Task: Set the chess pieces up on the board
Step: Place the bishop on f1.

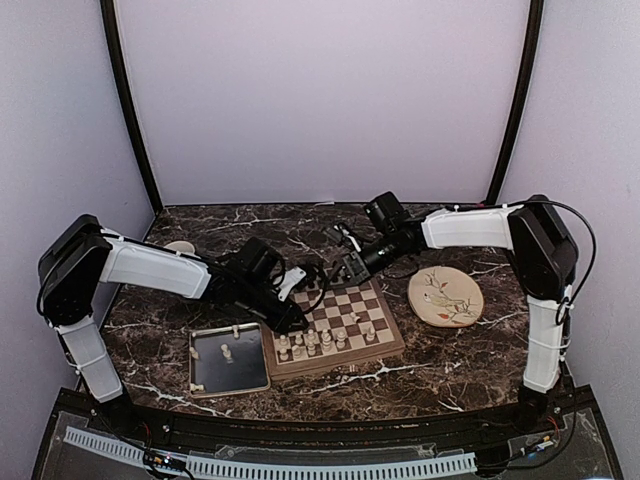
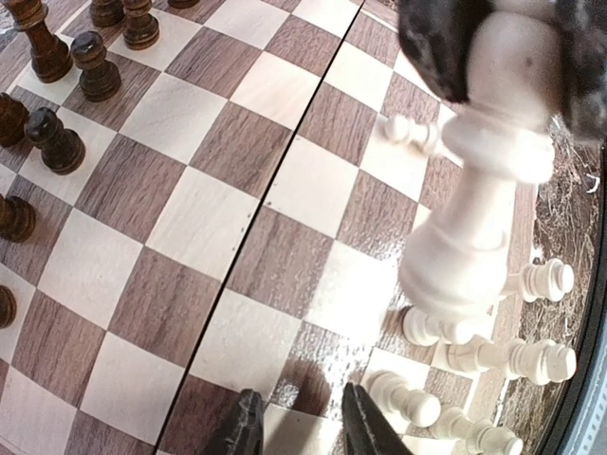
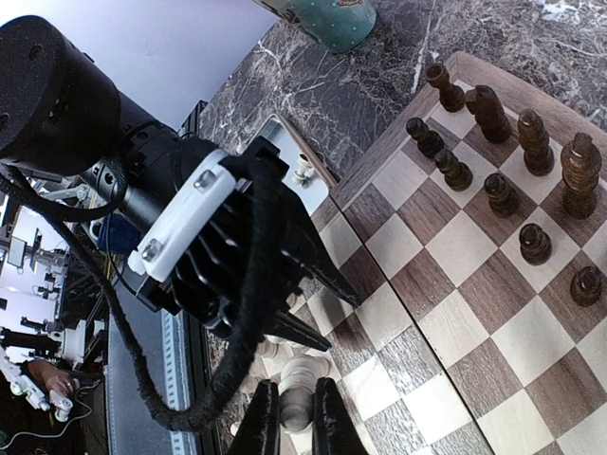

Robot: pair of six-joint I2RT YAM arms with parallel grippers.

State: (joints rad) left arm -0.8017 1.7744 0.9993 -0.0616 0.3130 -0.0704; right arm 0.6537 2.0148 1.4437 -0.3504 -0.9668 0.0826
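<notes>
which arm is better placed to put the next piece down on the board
Right. The right gripper is shut on a white piece over the board, so it probably only has to set it down. The left gripper hangs open and empty beside it.

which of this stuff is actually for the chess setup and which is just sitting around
For the job: board, cream pieces, dark pieces, plus the cream pieces in the grey tray.

Lying about: floral plate, teal mug. The tray itself only holds those pieces.
</notes>
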